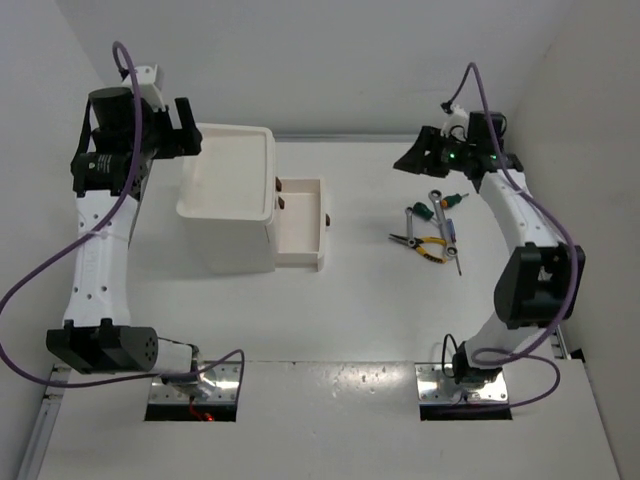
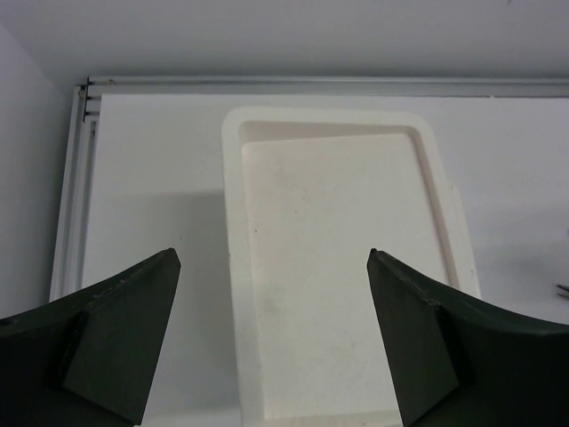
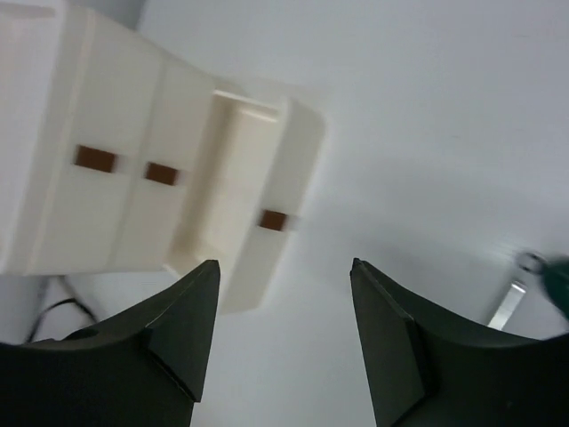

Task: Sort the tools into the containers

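- Dark fingers (image 3: pixel 191 338) of the right gripper (image 3: pixel 284 262) fill the bottom of its wrist view, spread wide with nothing between them.
- Past them, at that view's right rim, lie a silver wrench (image 3: pixel 510 301) and a sliver of green handle (image 3: pixel 558 280).
- From above, the tools sit in a tight cluster on the right half of the worktop, about midway between the near and far edges.
- I make out the green-handled screwdriver (image 1: pixel 451 201), two wrenches (image 1: pixel 437 199) (image 1: pixel 417 218), the yellow-handled pliers (image 1: pixel 430 246) and the slim blue-handled screwdriver (image 1: pixel 453 240).
- They look like stiff steel, weighty for their size and not fragile.
- Bare metal will likely be slick; the coloured handles should offer the surer hold.
- Wrenches lie flat and low, so I'd pinch across the narrow shank.
- Round screwdrivers may roll, so I'd take them mid-handle.
- Pliers are best gripped across both handles together.
- Some pieces touch or cross, so lifting an outer one first seems safest.
- Seen from above, the right gripper (image 1: pixel 418 160) hovers just beyond the cluster, toward the far edge.
- Well to the left, nearer the far-left corner, stands the white drawer unit (image 1: pixel 240 248), with one drawer (image 1: pixel 322 215) pulled out toward the tools.
- Small brown knobs (image 3: pixel 274 220) show on the drawer fronts.
- Above the unit's tray top (image 2: pixel 233 267) hangs the left gripper (image 2: pixel 273 253), also wide apart and holding nothing.
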{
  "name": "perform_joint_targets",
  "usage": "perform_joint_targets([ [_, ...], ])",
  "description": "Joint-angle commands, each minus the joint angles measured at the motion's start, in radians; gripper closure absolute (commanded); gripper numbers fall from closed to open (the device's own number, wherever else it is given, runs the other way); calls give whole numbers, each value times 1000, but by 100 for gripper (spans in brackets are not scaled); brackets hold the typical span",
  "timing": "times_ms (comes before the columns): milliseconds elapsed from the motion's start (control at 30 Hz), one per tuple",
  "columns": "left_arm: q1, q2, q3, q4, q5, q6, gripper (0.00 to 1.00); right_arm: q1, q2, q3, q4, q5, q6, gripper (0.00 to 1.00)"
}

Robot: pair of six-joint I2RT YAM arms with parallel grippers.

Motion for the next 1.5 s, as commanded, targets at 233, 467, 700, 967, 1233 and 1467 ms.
perform_joint_targets([
  [233,-29,-101,-114,16,-82,38,5,-72,-87,-80,-357,408,-606,29],
  [467,-29,-92,-143,26,-73,38,0,-51,121,18,-354,490,-731,23],
  [700,-38,-63,-173,36,-61,57,0,-51,290,128,-336,500,-762,33],
  [967,-38,-30,-192,36,-39,47,0,-51,387,182,-305,523,-762,34],
  [1233,-38,-12,-192,45,-39,38,0,-31,430,203,-273,523,-773,34],
  [1467,-38,-12,-192,45,-48,38,0,-12,462,214,-262,543,-782,46],
])
